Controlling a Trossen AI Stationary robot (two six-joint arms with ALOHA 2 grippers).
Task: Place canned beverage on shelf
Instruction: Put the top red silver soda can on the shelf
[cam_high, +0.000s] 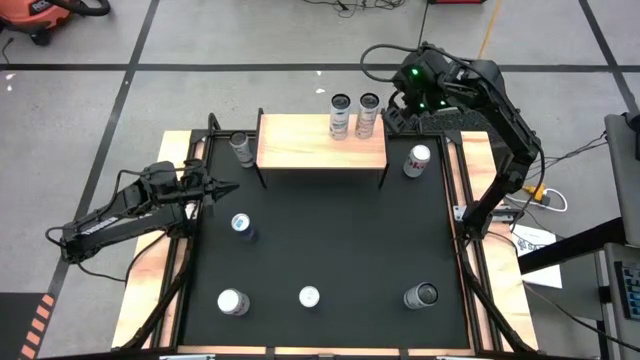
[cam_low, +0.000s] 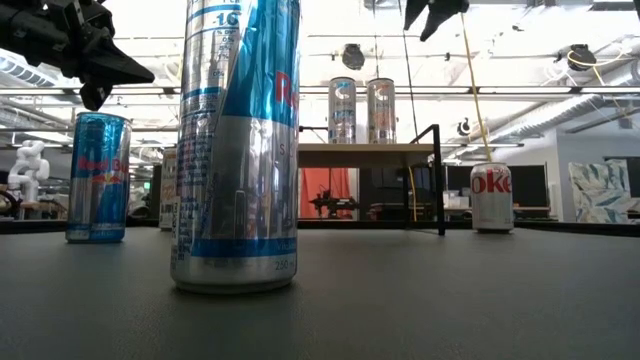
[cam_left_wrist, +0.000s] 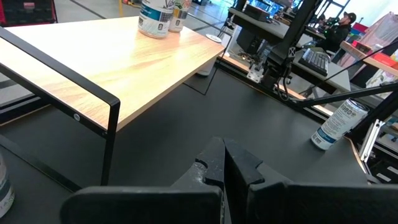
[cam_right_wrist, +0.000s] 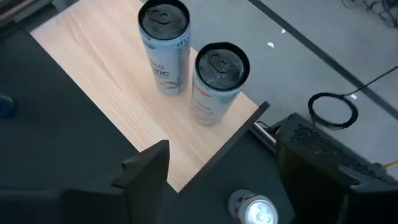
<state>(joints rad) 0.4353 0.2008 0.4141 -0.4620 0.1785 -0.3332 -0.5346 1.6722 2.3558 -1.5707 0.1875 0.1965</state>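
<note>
Cans: two tall slim cylinders upright and side by side on the shelf (cam_high: 300, 145), near its back right corner, one with pale blue print (cam_right_wrist: 164, 46), the other with orange print (cam_right_wrist: 214, 84), both with dull metal tops and pull tabs. Shelf top of pale, smooth wood with fine grain, rectangular, edged and carried by thin black metal legs; set at the far middle of the desk (cam_high: 330, 240), whose surface is a matte black sheet inside a light wood frame.

Right tool (cam_high: 398, 112) above and just behind the shelf's right end, fingers (cam_right_wrist: 146, 171) spread apart, flat and dark, holding nothing, clear of both cans. Left tool (cam_high: 222, 188) over the left side of the desk, its pointed black fingers (cam_left_wrist: 214, 168) pressed together and empty.

On the black sheet: a short silver can with red lettering (cam_high: 417, 161) just right of the shelf, upright; a slim can (cam_high: 240, 148) at the shelf's left end; a blue and silver can (cam_high: 241, 226) left of centre. Along the near edge, three more: a silver can (cam_high: 232, 302) at left, a shiny blue and silver one (cam_high: 309, 297) in the middle, a dark-topped one (cam_high: 421, 296) at right. All round, glossy metal, standing apart from each other.
</note>
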